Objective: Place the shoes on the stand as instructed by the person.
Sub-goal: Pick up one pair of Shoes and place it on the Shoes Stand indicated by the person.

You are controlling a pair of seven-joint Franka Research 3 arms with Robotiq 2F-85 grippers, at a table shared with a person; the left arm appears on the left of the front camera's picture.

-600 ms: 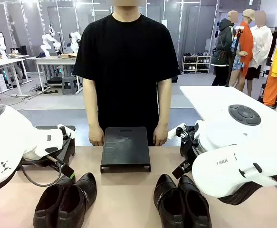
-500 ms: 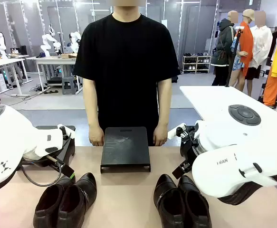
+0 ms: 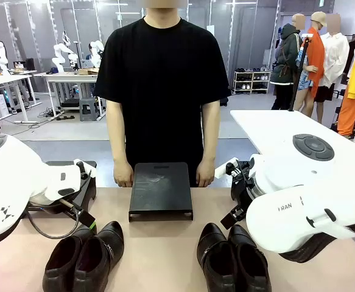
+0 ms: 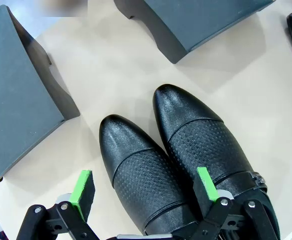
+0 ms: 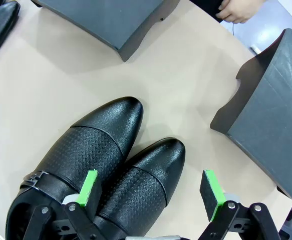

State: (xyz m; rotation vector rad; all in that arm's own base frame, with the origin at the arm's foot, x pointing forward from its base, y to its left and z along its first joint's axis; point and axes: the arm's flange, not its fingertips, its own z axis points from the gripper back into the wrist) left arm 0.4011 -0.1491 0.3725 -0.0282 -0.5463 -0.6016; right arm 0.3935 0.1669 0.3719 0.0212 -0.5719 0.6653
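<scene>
Shoes [image 3: 86, 258] unmoved since earlier frames, none lifted. Left gripper [image 4: 144, 189] and right gripper [image 5: 150, 187] hang wide open, each over one pair. Stand [image 3: 161, 188] bare, so placement probably awaits a cue from the person [image 3: 162, 91].

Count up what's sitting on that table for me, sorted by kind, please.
Shoes: 4 (left pair, right pair)
Stands: 3 (centre stand, left stand, right stand)
Total: 7
</scene>
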